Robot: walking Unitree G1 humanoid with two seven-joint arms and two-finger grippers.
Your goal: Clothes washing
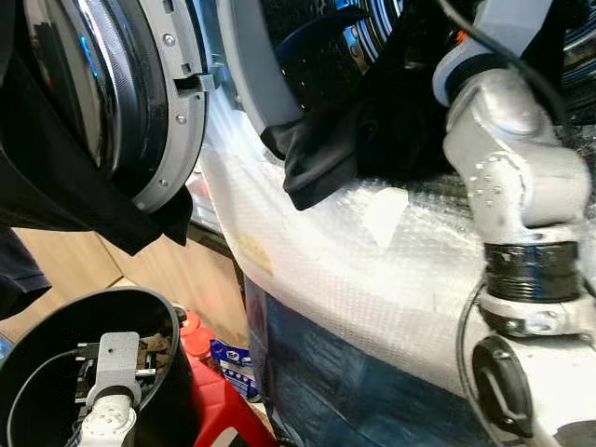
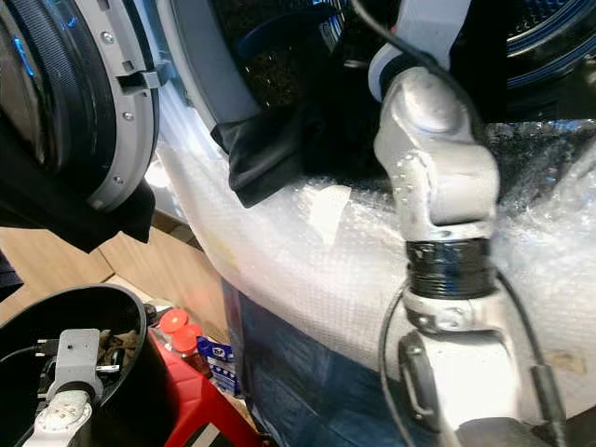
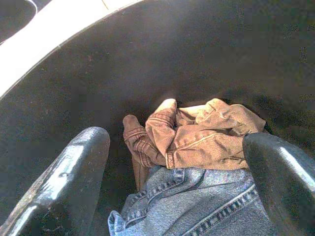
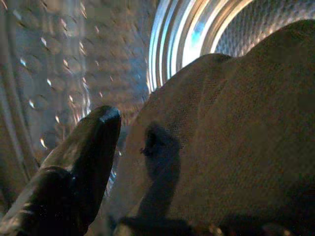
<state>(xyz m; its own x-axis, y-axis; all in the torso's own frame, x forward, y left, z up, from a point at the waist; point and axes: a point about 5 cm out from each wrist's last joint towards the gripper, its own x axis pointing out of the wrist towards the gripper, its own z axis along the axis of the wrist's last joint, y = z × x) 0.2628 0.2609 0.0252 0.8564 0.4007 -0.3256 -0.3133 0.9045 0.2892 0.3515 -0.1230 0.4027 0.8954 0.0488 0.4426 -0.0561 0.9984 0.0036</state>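
Left eye view looks down at a front-loading washing machine whose white front is wrapped in bubble film (image 1: pixel 372 251), with its round chrome-rimmed door (image 1: pixel 112 93) swung open at the left. A dark black garment (image 1: pixel 326 149) hangs out over the lower lip of the drum opening, and another dark cloth (image 1: pixel 65 186) drapes over the open door. The silver right arm (image 1: pixel 512 168) reaches up into the drum opening. Its wrist view shows one black finger (image 4: pixel 88 162) of the right gripper (image 4: pixel 147 167) lying against a brown mesh-textured cloth (image 4: pixel 236 128) inside the shiny perforated steel drum (image 4: pixel 187 29); the other finger is hidden by the cloth, so I cannot tell how far these jaws stand apart or whether they have hold of it.

Below the door, a round black plastic laundry bucket (image 1: pixel 158 307) stands on the floor, just beside a red stool (image 1: pixel 219 410) that carries red-capped bottles (image 1: pixel 191 335). The left arm's grey wrist (image 1: pixel 112 372) dips into the bucket. In the left wrist view the left gripper (image 3: pixel 172 167) has its jaws spread wide and holding nothing, the fingers (image 3: pixel 74 172) poised on either side of a crumpled tan garment (image 3: pixel 197 137) that lies on a blue denim garment (image 3: pixel 206 206) at the bucket's bottom, against its dark wall.
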